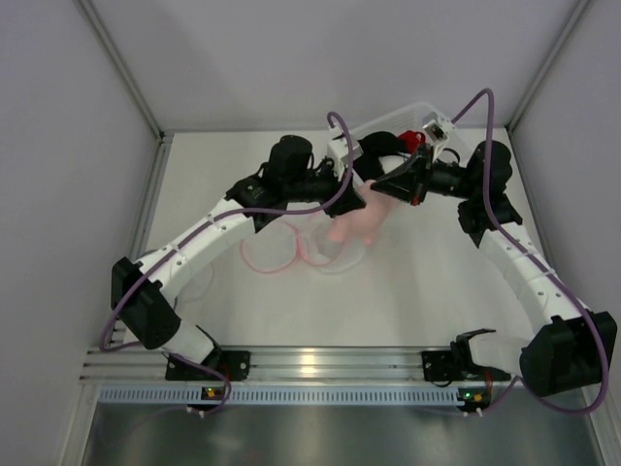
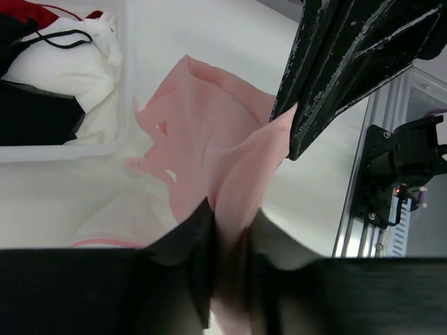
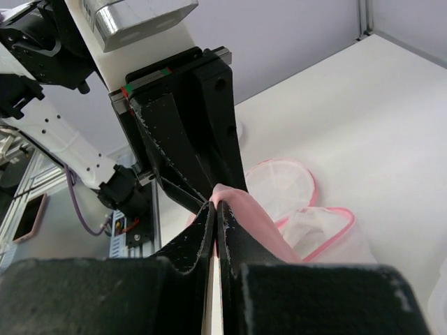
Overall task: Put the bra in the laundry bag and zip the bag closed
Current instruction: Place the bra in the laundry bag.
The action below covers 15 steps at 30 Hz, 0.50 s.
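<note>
Left end effector and right end effector both clamp the pink bra (hanging above the laundry bag).

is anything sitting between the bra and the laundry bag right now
Nothing visible does. The bra hangs pinched between the left gripper and the right gripper, over the laundry bag, with only air between them. How wide the bag's mouth is open is hard to tell.
</note>
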### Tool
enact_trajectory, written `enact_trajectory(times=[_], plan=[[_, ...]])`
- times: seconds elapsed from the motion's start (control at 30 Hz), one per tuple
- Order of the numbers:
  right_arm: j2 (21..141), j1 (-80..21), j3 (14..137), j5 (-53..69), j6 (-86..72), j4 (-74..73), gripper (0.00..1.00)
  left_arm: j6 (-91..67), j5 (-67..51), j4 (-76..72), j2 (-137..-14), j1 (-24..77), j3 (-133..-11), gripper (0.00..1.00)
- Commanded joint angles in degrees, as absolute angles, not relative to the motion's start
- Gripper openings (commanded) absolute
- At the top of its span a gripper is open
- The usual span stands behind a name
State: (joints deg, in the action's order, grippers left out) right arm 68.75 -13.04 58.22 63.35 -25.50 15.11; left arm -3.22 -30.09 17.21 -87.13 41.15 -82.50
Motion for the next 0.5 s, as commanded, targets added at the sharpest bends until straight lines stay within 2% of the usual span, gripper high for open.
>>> enact_trajectory(times=[0.0,0.07,0.17,0.2,0.23,0.27,0.33,0.47], plan=[[67.5,-14.2,60.7,62.1,-24.5,17.1,0.0,-1.7,-29.2,16.7,-86.7,41.6,-84.6,0.16],[67.9,-14.2,60.6,60.0,-24.6,16.0,0.0,-1.7,-27.7,16.8,-86.2,41.7,-84.7,0.03],[68.8,-14.1,62.3,55.0,-22.9,9.2,0.01,-2.2,-23.2,17.2,-85.3,41.7,-85.5,0.0],[69.3,-14.1,62.9,53.4,-22.3,6.7,0.11,-2.5,-20.7,17.8,-85.1,41.7,-86.0,0.0],[70.1,-14.0,63.5,49.7,-21.8,4.7,0.28,-3.9,-19.8,19.8,-84.9,41.7,-87.5,0.0],[70.5,-14.0,64.6,48.0,-21.4,0.7,0.57,-4.7,-18.7,20.9,-84.9,41.5,-88.5,0.0],[71.4,-14.1,65.4,43.0,-20.8,-2.4,0.79,-7.0,-16.3,25.3,-85.3,41.1,-91.6,0.0],[71.5,-13.5,65.7,38.7,-22.9,-5.2,0.89,-11.9,-14.1,29.3,-85.3,39.0,-94.4,0.0]])
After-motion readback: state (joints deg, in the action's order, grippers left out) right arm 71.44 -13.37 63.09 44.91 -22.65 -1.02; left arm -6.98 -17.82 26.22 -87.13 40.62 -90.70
